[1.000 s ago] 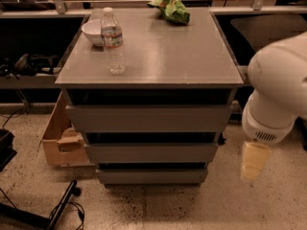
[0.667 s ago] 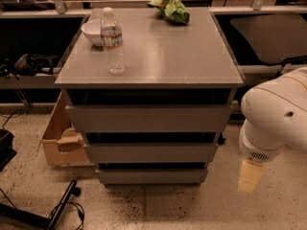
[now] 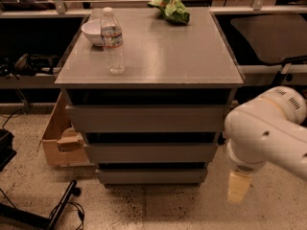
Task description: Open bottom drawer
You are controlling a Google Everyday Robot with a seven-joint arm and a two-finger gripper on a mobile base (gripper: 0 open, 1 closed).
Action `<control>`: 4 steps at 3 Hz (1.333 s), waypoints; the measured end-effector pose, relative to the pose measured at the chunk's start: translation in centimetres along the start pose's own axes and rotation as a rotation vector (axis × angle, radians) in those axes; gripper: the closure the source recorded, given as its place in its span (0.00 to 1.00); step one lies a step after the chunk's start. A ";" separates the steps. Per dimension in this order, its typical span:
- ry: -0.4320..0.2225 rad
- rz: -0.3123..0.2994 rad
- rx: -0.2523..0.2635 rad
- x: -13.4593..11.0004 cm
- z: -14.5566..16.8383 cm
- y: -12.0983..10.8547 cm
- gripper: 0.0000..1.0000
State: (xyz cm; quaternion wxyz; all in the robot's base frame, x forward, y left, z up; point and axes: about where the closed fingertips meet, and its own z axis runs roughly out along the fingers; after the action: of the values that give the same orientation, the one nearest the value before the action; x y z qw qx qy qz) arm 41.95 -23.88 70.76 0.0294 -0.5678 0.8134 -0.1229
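Observation:
The grey cabinet has three handleless drawers stacked under its flat top. The bottom drawer is the slimmest front panel, just above the floor, and sits flush and closed. My gripper hangs from the white arm at the lower right, just off the cabinet's right front corner, level with the bottom drawer and apart from it. It holds nothing that I can see.
On the cabinet top stand a water bottle, a white bowl and a green bag. A cardboard box sits on the floor at the left. Black cables lie at the lower left. Shelving runs behind.
The white arm has swung down and to the left. The gripper has come lower and closer to the cabinet's lower right corner. The drawers have not moved.

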 end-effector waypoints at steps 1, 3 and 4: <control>-0.001 -0.063 -0.038 -3.1 7.0 2.9 0.00; 0.007 -0.154 -0.073 -8.4 21.2 4.6 0.00; 0.012 -0.143 -0.142 -9.7 27.9 4.2 0.00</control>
State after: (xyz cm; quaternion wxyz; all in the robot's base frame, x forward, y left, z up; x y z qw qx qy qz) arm 46.78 -18.18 41.89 -0.0245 -0.6245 0.7775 -0.0699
